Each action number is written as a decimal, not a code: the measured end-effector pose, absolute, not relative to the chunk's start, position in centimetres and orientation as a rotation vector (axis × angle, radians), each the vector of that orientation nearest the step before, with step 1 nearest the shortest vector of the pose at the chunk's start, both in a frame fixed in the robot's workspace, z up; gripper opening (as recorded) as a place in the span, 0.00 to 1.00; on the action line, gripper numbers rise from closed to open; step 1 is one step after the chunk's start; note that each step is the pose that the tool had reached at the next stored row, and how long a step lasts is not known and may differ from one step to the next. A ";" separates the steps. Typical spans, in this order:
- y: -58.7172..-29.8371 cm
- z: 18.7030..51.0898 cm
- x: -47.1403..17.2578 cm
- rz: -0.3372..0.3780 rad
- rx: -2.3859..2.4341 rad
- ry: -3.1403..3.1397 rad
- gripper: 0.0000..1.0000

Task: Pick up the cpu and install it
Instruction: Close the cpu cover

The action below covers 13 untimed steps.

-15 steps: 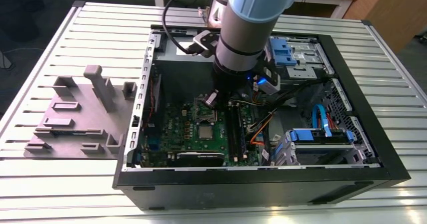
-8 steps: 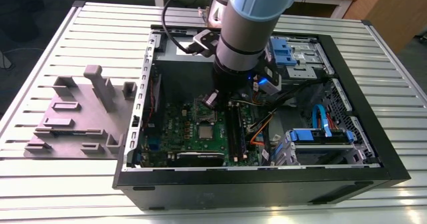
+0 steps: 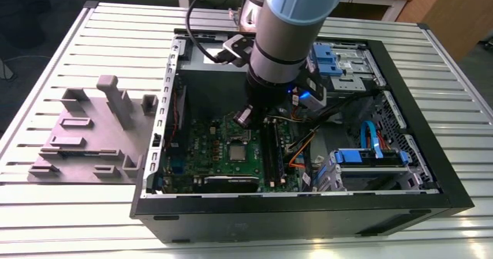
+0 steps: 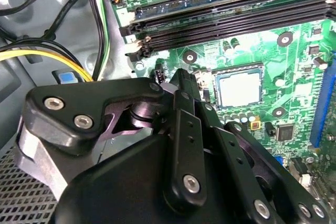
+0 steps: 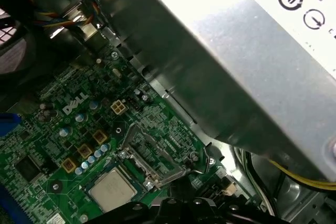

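The cpu (image 3: 236,151), a small silvery square with a pale greenish rim, lies flat in its socket on the green motherboard (image 3: 208,149) inside the open computer case (image 3: 308,213). In both wrist views the cpu (image 4: 240,88) (image 5: 111,189) sits apart from my gripper, with nothing on top of it. Beside it a metal socket frame (image 5: 152,153) stands folded open. My gripper (image 3: 246,116) (image 4: 178,80) hangs low inside the case, a little above the board, just beside the socket on its far side in the exterior view.
Long black memory slots (image 4: 236,14) run beside the socket. The grey power-supply box (image 5: 236,66) looms close to the arm, with yellow cables (image 4: 42,56) nearby. Blue drive brackets (image 3: 370,155) fill the case's right side in the exterior view. A grey fixture (image 3: 92,132) stands on the slatted table.
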State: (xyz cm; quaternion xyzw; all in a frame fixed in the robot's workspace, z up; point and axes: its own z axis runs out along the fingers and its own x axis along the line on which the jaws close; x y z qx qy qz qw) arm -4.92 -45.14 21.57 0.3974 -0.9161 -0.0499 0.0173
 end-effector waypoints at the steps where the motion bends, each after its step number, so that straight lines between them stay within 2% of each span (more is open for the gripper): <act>1: -45.2 21.6 -4.9 -0.155 1.235 -2.847 0.10; 13: -45.7 22.0 -4.9 -0.162 1.243 -2.845 0.10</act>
